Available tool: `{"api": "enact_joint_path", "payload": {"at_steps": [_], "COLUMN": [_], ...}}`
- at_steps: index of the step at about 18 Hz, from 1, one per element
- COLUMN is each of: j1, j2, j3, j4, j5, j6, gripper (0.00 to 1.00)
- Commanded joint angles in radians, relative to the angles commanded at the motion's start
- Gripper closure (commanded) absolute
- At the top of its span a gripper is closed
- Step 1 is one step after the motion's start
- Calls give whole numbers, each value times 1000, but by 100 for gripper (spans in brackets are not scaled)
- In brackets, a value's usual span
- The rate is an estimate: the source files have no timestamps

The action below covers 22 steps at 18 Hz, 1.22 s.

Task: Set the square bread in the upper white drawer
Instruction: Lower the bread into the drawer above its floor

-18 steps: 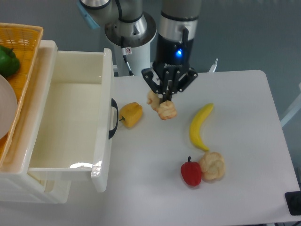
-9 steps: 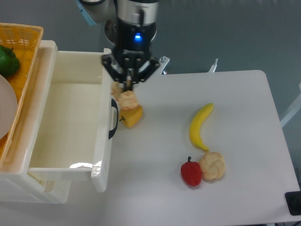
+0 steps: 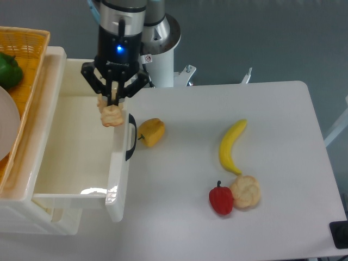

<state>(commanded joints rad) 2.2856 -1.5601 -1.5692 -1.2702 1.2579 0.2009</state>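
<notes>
My gripper point(image 3: 113, 103) hangs over the right side of the upper white drawer point(image 3: 81, 190), just inside its front wall. It is shut on the square bread point(image 3: 111, 115), a small pale-tan slice that dangles below the fingertips, above the drawer's open cavity. The drawer is pulled out, and its black handle point(image 3: 130, 137) faces the table.
A yellow pepper point(image 3: 151, 132) lies just right of the handle. A banana point(image 3: 231, 145), a red pepper point(image 3: 221, 199) and a round beige bun point(image 3: 246, 191) lie on the white table point(image 3: 283, 119). An orange wicker basket point(image 3: 24, 65) with a green pepper point(image 3: 9, 70) stands at the left.
The arm has carried the bread leftward from above the table, past the yellow pepper and the handle, to over the drawer's interior.
</notes>
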Motion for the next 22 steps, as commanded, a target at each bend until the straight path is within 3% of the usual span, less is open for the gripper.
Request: {"api": "enact_joint_path", "payload": {"at_steps": [2,5,9,22], "j1": [0,-6,-8,-41], "j2": [-2,-2,-2,-8], "j3": [-3,0,0,3], "j4": [5,9,6,6], "j5": [0,0,-2,-8], "j6": [6,8,9,15], "gripper": [68,56,50,48]}}
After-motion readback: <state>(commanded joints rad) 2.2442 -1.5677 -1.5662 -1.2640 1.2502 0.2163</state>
